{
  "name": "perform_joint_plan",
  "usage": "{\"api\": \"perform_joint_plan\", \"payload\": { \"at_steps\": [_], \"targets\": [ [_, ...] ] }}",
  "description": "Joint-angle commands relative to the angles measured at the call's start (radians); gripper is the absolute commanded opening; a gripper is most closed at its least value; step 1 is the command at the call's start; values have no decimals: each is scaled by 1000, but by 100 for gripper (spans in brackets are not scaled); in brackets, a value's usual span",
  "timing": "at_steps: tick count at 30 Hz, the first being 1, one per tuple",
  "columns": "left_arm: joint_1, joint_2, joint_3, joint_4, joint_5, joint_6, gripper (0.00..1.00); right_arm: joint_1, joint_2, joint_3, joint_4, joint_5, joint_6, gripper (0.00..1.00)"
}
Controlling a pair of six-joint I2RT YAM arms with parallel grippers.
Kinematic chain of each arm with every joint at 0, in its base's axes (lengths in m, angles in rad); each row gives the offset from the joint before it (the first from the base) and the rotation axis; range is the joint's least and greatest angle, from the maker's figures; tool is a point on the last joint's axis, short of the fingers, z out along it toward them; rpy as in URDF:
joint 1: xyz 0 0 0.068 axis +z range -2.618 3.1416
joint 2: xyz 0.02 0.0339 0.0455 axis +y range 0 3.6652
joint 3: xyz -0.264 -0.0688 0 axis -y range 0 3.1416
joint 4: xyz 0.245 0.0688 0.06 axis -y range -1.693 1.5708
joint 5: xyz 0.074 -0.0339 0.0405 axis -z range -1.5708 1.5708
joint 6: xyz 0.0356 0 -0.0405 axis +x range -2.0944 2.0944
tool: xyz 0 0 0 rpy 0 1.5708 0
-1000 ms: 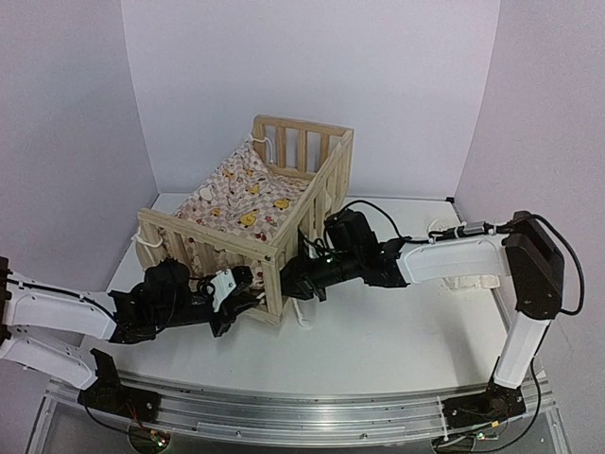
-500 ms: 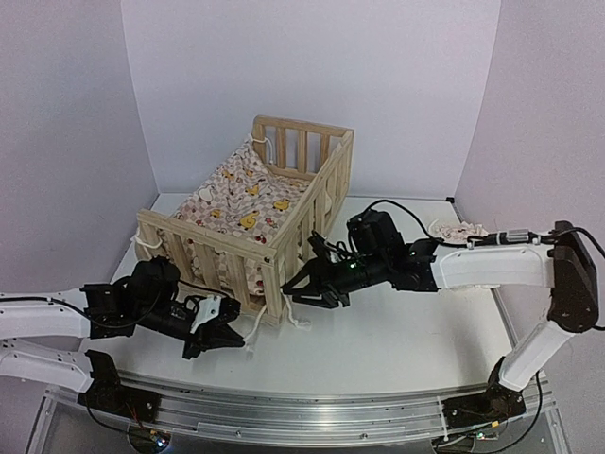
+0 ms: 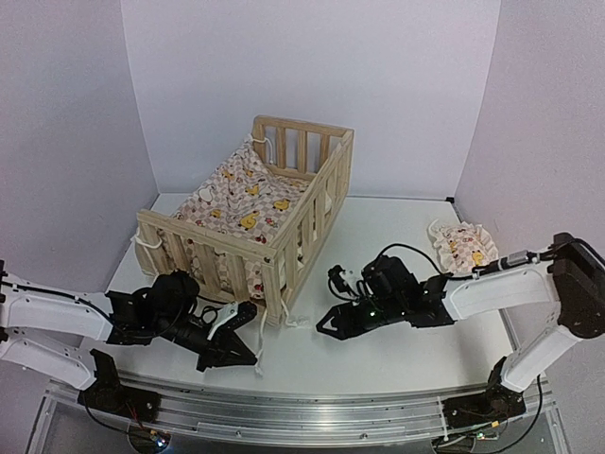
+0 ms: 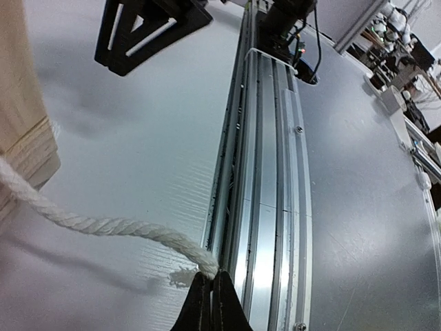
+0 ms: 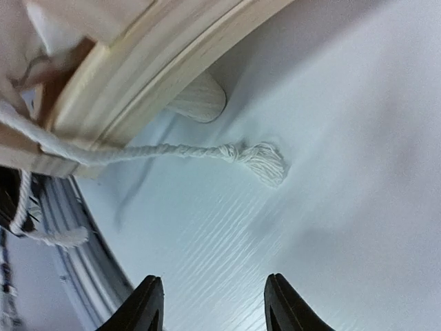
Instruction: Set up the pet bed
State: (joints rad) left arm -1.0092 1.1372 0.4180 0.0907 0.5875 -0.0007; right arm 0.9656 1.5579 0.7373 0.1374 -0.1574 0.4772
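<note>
Pet bed sits back-left on the table; your left gripper pinches the end of its corner rope, likely to pull it taut (right gripper gapes empty near the other cord).

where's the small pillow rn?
Top view, right side: the pillow lies on the table, just beyond the right arm, well apart from the bed.

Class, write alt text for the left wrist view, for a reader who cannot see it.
The left arm's closed fingers pinch the end of a white rope, which runs left to a wooden corner of the pet bed. A metal rail runs up the white table beside them.
</note>
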Motion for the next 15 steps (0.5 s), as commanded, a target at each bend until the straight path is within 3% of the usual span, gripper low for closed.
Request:
{"api": "perform_joint_plan", "payload": {
  "at_steps": [1, 4, 15],
  "targets": [
    [3, 36, -65, 217, -44, -147, 0, 55, 140, -37, 309, 139, -333, 53],
    [3, 47, -85, 254, -60, -185, 0, 55, 237, -51, 470, 157, -416, 58],
    [15, 29, -89, 227, -96, -140, 0, 55, 408, 7, 644, 212, -524, 65]
  ]
}}
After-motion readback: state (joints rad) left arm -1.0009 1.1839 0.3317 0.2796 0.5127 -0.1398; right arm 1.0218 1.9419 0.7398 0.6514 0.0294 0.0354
